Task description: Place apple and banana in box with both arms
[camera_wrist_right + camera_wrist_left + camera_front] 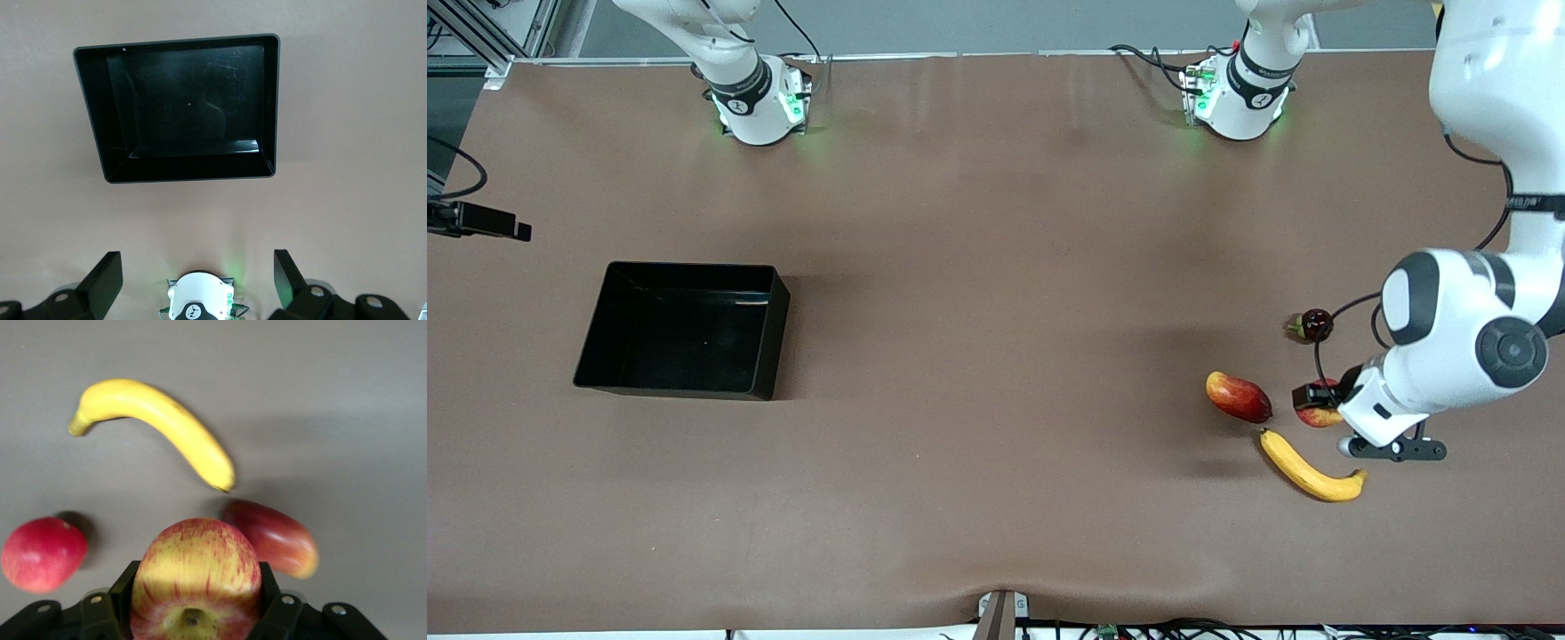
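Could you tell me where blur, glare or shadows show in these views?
Left wrist view: the apple in the left gripper and the mango look soft. Right wrist view: the box walls gleam. Front view: soft shadows beside the box and the banana.

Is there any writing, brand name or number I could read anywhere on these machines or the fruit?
None can be read.
Black band on the left arm: small white lettering, too small to read.
Round marks on the two white bases: symbols, not legible.
Fruit and black plastic box: no labels.
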Available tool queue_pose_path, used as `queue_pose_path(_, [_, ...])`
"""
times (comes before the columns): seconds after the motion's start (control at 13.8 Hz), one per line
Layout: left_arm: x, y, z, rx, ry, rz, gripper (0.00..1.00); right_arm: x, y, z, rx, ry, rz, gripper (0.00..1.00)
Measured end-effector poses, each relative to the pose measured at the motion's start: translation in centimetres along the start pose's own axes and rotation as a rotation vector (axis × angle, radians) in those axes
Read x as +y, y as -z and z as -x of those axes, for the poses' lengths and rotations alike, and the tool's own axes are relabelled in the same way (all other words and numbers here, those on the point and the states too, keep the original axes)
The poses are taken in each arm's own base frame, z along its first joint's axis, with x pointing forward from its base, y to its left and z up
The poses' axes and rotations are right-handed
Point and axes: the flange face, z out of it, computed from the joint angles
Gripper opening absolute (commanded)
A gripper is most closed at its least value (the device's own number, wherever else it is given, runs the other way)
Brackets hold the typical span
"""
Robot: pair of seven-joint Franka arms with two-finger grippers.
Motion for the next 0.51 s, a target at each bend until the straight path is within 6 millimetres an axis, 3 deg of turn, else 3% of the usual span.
queue_pose_path(0.14, [4.0, 2.3, 0.9, 0.0, 0.022, 0.019, 0.0, 0.0, -0.2, -0.3, 0.002, 0.001, 0.001, 1.0])
queue_pose_path(0.29, [8.3, 2.9, 1.5, -0.002, 0.068, 0.046, 0.0, 0.5, -0.5, -0.6, 0.001, -0.007, -0.001, 1.0])
queue_pose_path(0.51, [13.0, 3.4, 2.4, -0.007, 0.127, 0.073, 0.0, 2.5, -3.7, -1.9, -0.056, -0.025, -0.016, 1.0])
